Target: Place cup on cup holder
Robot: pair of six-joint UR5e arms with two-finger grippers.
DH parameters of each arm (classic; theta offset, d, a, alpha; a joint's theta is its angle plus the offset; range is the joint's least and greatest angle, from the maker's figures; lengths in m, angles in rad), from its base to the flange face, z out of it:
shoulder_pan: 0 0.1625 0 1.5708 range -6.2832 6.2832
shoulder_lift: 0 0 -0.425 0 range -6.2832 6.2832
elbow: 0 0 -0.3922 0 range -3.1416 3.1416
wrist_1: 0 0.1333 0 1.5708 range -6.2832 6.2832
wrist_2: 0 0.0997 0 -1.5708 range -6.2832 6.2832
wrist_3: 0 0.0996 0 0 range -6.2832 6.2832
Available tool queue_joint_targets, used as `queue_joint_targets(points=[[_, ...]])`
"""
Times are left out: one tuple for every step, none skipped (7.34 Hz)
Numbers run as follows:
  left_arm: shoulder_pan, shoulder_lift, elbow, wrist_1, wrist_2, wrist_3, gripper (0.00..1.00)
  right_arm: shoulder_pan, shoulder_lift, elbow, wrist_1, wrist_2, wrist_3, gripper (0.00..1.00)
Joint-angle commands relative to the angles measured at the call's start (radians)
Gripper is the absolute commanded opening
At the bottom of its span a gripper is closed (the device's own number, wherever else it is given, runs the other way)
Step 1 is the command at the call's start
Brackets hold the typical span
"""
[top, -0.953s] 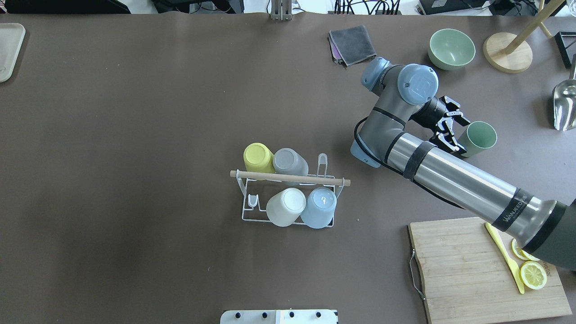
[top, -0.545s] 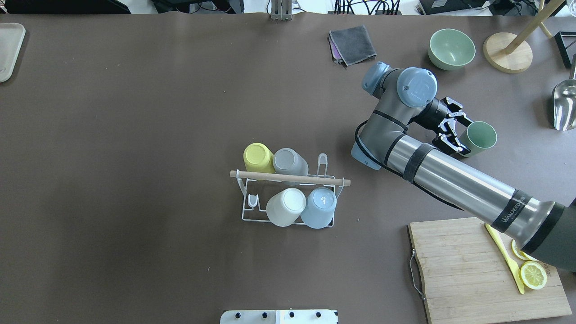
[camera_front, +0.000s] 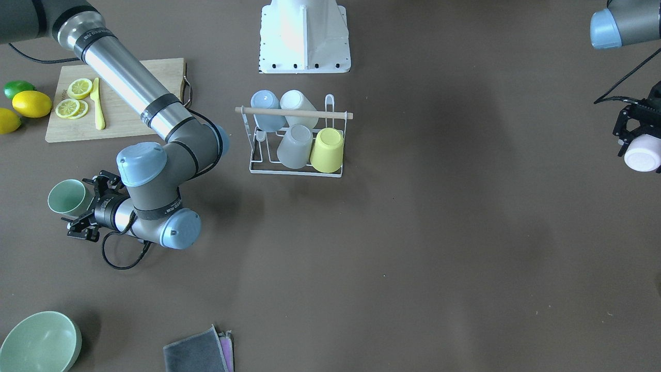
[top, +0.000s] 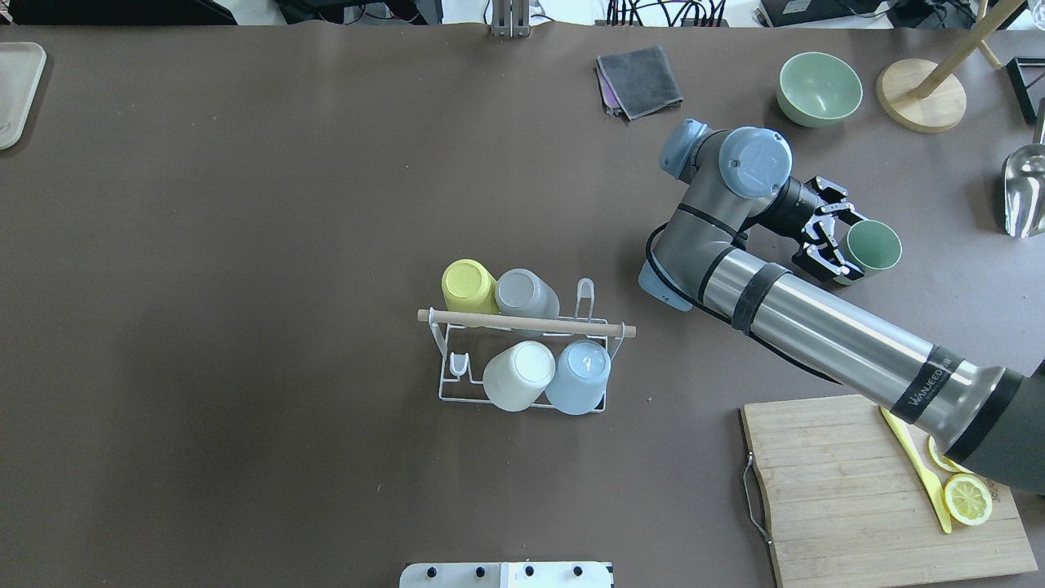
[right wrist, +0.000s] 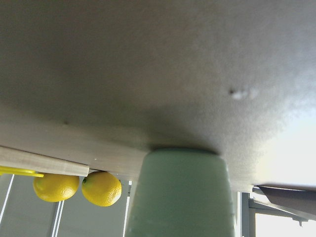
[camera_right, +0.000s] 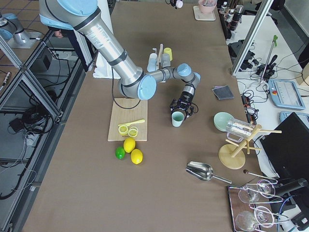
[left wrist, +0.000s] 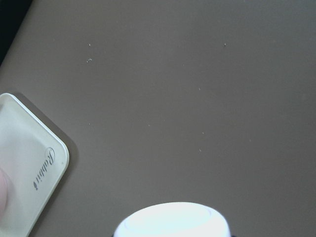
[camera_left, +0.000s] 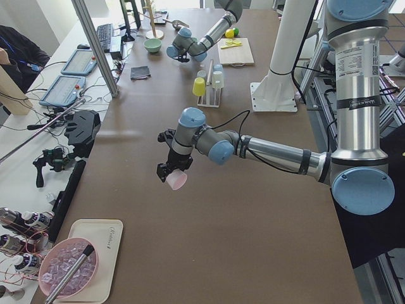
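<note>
The cup holder (top: 445, 384) is a white wire rack with a wooden rod (top: 526, 322) across the top, at the table's middle. It carries yellow, grey, white and blue cups upside down; two prongs (top: 585, 296) stand bare. A green cup (top: 873, 245) stands on the table at the right. My right gripper (top: 849, 245) is open, level with the cup, a finger on each side of its base; the cup is in the lower middle of the right wrist view (right wrist: 180, 192). My left gripper (camera_front: 640, 144) is shut on a pale pink cup (camera_front: 643, 153), held above the table far from the rack (camera_left: 177, 179).
A cutting board (top: 841, 490) with lemon slices and a yellow knife lies front right. A green bowl (top: 819, 88), grey cloth (top: 641, 80), wooden stand (top: 921, 94) and metal scoop (top: 1024, 192) sit at the back right. A white tray (left wrist: 24, 163) lies off to the side of my left gripper.
My right gripper has edged toward the green cup, so its open fingers now reach alongside it. The cup and the rack have not moved.
</note>
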Motion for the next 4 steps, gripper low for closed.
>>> queue_joint_targets(points=[[-0.001, -0.007, 0.018, -0.196, -0.004, -0.099, 0.0, -0.004, -0.003, -0.002, -0.005, -0.008, 0.0, 0.99], [-0.001, -0.007, 0.021, -0.294, -0.004, -0.143, 0.0, -0.006, -0.003, -0.002, -0.008, -0.01, 0.0, 0.99], [-0.001, -0.007, 0.037, -0.423, -0.037, -0.194, 0.0, -0.006, -0.004, -0.002, -0.01, -0.01, 0.003, 0.99], [0.0, -0.009, 0.041, -0.551, -0.072, -0.28, 0.0, -0.006, -0.006, 0.0, -0.01, -0.01, 0.003, 0.99]])
